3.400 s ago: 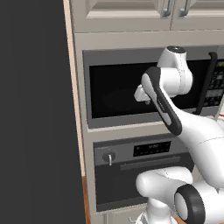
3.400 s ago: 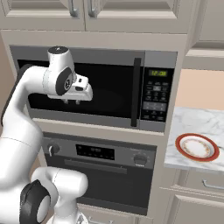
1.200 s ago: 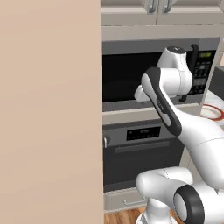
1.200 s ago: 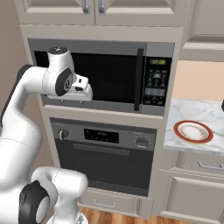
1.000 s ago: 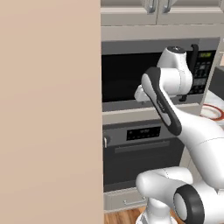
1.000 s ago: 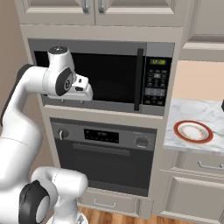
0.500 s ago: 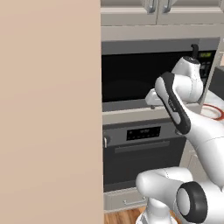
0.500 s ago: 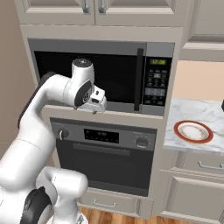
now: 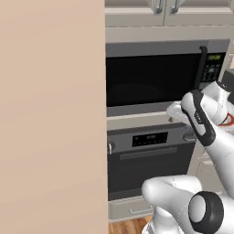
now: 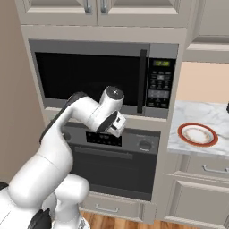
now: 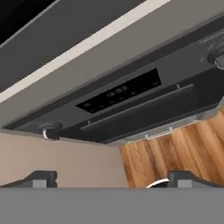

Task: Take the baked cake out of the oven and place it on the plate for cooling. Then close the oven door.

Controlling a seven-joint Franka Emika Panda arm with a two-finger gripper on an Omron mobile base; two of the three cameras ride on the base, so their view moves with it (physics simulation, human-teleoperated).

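arm bent forward, the gripper [image 10: 120, 127] hanging in front of the strip between the microwave [image 10: 103, 76] and the oven [image 10: 112, 161], touching neither. its two fingertips [image 11: 41, 178] stand far apart at the bottom of the hand view, jaws wide open, nothing between them.

oven door [image 9: 148, 167] shut, flush with the front. its long grey bar handle [image 11: 140, 105] runs across under the digital display [image 11: 120, 94]; a round knob [image 11: 50, 130] sits at one end of the control strip, a second knob [image 10: 144, 145] at the other end in the right base view. the cake cannot be seen with the door closed.

plate [image 10: 197, 134], white with red-orange rim, lies on the marble counter [image 10: 203, 117] to the right of the oven column, well apart from the gripper, nothing on it that i can make out.

microwave above: black window, vertical handle [image 10: 142, 80], keypad with a green readout at its right. pale cabinet doors [image 10: 96, 9] over it, a drawer [image 10: 109, 206] below the oven, wood floor [image 11: 175, 153] beneath.

left base view: a plain beige panel [image 9: 52, 114] covers the left half; arm's elbow [image 9: 196, 112] in front of the oven's upper right corner.
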